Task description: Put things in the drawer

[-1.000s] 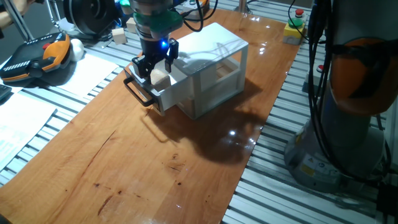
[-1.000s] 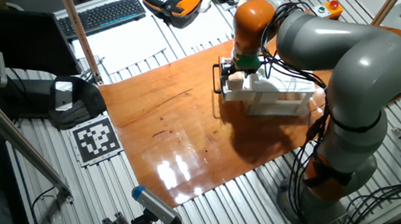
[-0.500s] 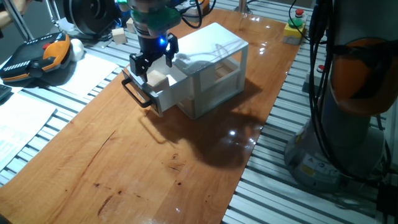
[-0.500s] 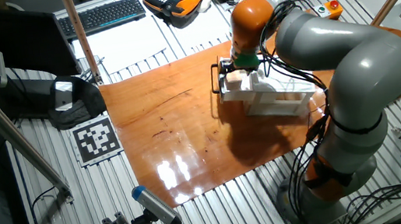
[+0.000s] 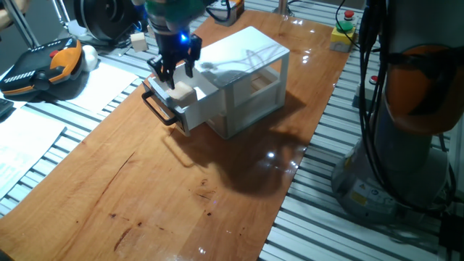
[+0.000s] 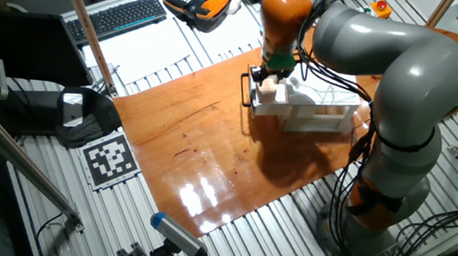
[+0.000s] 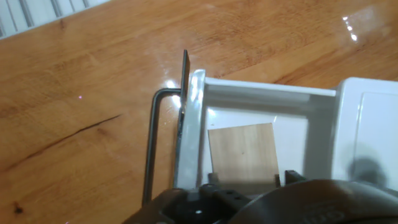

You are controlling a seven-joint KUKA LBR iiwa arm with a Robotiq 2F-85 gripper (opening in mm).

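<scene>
Pale wooden cube point(image 5: 182, 92) sits inside the open drawer point(image 5: 190, 104); gripper point(image 5: 174, 67) above, fingers parted, empty. Next: push the drawer shut.

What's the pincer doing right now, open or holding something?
Pincer: open, holding nothing, above the wooden cube, which sits in the pulled-out upper drawer.

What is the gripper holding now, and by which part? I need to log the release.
Nothing: the gripper hangs open above the cube, which lies in the open drawer.
</scene>
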